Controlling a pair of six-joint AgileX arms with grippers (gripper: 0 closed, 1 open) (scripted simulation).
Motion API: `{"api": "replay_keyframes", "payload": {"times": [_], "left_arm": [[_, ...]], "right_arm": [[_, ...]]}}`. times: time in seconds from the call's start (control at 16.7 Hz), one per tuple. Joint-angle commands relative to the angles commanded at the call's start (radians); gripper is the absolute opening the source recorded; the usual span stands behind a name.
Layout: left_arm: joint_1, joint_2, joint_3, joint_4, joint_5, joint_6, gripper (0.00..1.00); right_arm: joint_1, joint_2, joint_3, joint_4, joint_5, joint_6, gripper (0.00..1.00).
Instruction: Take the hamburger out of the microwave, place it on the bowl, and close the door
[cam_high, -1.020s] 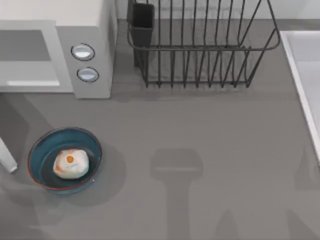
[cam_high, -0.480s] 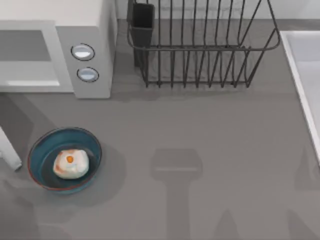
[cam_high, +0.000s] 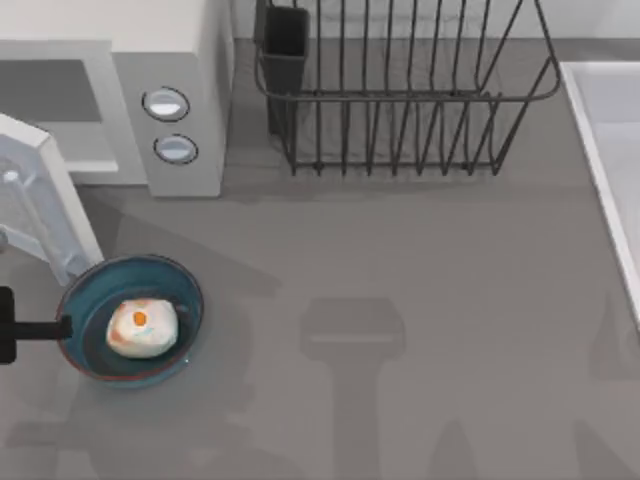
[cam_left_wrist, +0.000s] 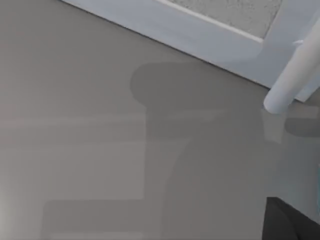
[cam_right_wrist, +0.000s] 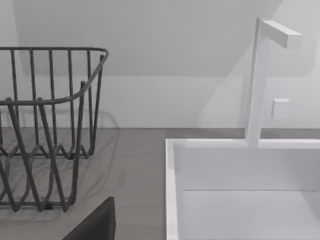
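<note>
Beside the bowl (cam_high: 178, 345) that holds the hamburger (cam_high: 141, 327), I see my left hand (cam_high: 35, 328) near the half-swung door (cam_high: 38, 200), grip state unreadable.

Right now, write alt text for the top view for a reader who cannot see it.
A hamburger sits in a blue bowl at the table's left, before a white microwave whose door stands partly open over the bowl's edge. A dark end effector reaches the bowl's left rim; a black wire rack stands behind.
</note>
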Motion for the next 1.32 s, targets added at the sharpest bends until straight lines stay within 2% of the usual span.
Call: {"api": "replay_keyframes", "payload": {"times": [0.12, 0.48, 1.02, 1.32], "left_arm": [[-0.039, -0.020, -0.011, 0.002, -0.035, -0.037, 0.00], [-0.039, -0.001, 0.004, 0.010, -0.035, -0.040, 0.00], [-0.048, 0.436, 0.248, 0.183, -0.038, -0.041, 0.00], [-0.050, 0.496, 0.292, 0.215, -0.038, -0.041, 0.00]], "right_arm": [[0.000, 0.000, 0.000, 0.000, 0.000, 0.000, 1.00], [0.000, 0.000, 0.000, 0.000, 0.000, 0.000, 1.00], [0.000, 0.000, 0.000, 0.000, 0.000, 0.000, 1.00], [0.000, 0.000, 0.000, 0.000, 0.000, 0.000, 1.00]]}}
